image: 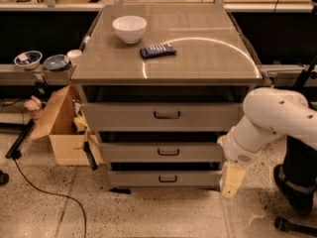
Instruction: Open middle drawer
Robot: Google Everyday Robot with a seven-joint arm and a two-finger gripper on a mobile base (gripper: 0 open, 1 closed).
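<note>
The middle drawer [163, 151] is a grey metal front with a small dark bar handle [168, 152] at its centre. It sits between the taller top drawer [166, 116] and the shorter bottom drawer [166, 178]. My white arm [270, 120] reaches in from the right. My gripper [232, 179] is cream-coloured and points down beside the right end of the bottom drawer, below and to the right of the middle drawer's handle. It holds nothing that I can see.
A white bowl [130, 29] and a dark blue packet [157, 50] lie on the cabinet top [208, 58]. An open cardboard box [62, 128] stands at the cabinet's left. Bowls [28, 59] rest on a left shelf. A cable [44, 190] runs over the floor.
</note>
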